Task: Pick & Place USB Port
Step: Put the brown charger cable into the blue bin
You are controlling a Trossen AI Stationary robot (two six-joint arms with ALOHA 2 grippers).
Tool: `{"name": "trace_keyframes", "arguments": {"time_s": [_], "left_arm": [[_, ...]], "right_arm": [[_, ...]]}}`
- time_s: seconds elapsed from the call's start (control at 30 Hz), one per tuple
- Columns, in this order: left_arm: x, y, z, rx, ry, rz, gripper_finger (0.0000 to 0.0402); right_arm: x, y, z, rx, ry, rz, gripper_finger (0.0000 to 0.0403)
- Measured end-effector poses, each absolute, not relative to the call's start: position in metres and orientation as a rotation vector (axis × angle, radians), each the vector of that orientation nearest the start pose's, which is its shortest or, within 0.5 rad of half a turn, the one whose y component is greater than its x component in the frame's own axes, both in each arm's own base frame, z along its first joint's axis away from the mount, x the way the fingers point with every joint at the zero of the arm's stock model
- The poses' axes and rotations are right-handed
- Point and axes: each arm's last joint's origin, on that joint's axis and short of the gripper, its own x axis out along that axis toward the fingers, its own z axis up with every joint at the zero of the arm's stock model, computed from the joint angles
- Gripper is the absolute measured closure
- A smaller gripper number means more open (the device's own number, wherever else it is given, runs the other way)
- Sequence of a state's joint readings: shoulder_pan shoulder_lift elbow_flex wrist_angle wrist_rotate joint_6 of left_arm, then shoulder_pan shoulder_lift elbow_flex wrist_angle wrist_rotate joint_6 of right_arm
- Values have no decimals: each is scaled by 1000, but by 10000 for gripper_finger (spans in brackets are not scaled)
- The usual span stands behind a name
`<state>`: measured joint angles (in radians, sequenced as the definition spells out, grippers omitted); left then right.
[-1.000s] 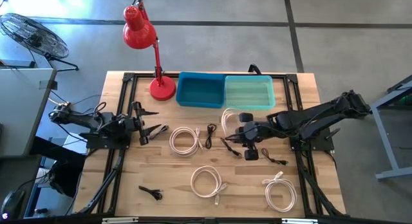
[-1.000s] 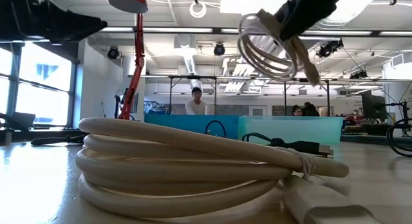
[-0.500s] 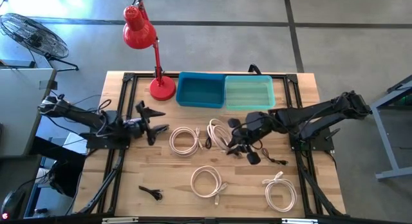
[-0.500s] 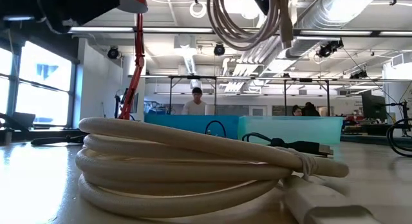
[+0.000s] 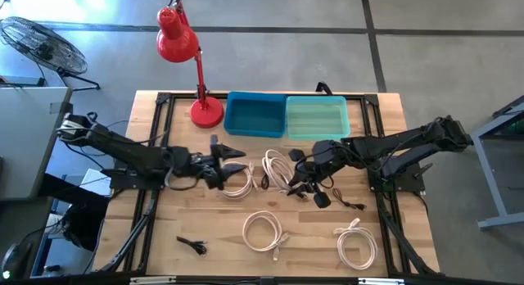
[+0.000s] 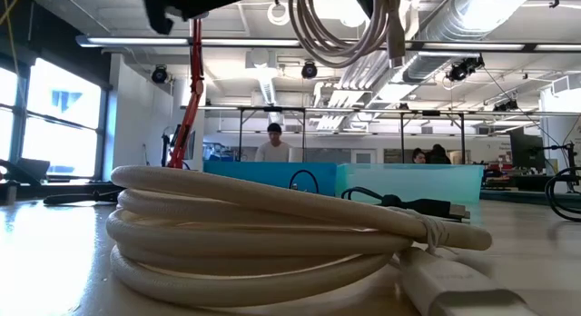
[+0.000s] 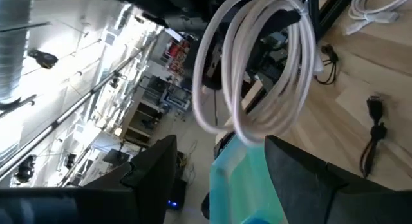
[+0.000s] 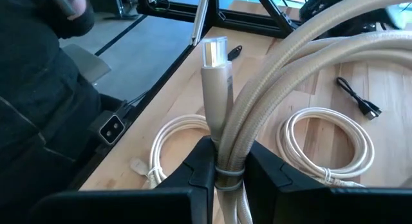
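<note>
Wooden table point(image 5: 155, 236) carried the scene. Above its middle, the right gripper point(image 5: 296, 174) was clamped on a white coiled cable point(image 5: 276, 169), holding it in the air. The left gripper point(image 5: 233, 159), fingers apart, hovered just beside it. Three more white coils lay on the table, near two blue bins point(image 5: 255, 115).

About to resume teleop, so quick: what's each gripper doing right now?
Left gripper: open, holding nothing, reaching toward the raised coil.
Right gripper: shut on the white USB cable coil, lifted off the table.
</note>
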<state>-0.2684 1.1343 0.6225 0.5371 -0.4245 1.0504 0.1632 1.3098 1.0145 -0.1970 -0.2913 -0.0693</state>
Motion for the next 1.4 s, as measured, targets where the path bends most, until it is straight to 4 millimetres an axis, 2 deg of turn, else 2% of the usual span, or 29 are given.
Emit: {"name": "trace_keyframes", "arguments": {"time_s": [0.13, 0.27, 0.5, 0.83, 1.03, 1.17, 1.4], "left_arm": [[263, -59, 283, 1043, 91, 178, 170], [276, -62, 290, 1045, 126, 188, 170], [284, -64, 295, 1017, 128, 178, 170], [285, -66, 295, 966, 85, 114, 170], [289, -52, 295, 927, 75, 105, 170], [298, -42, 286, 886, 68, 43, 170], [312, -36, 279, 889, 27, -27, 170]], "right_arm": [[283, 55, 300, -35, 480, 463, 359], [282, 55, 299, -30, 484, 462, 359], [282, 55, 299, -30, 487, 465, 359], [282, 55, 299, -33, 486, 466, 359], [282, 55, 299, -30, 488, 465, 359], [282, 55, 299, -21, 493, 464, 359], [281, 55, 296, -19, 520, 466, 359]]}}
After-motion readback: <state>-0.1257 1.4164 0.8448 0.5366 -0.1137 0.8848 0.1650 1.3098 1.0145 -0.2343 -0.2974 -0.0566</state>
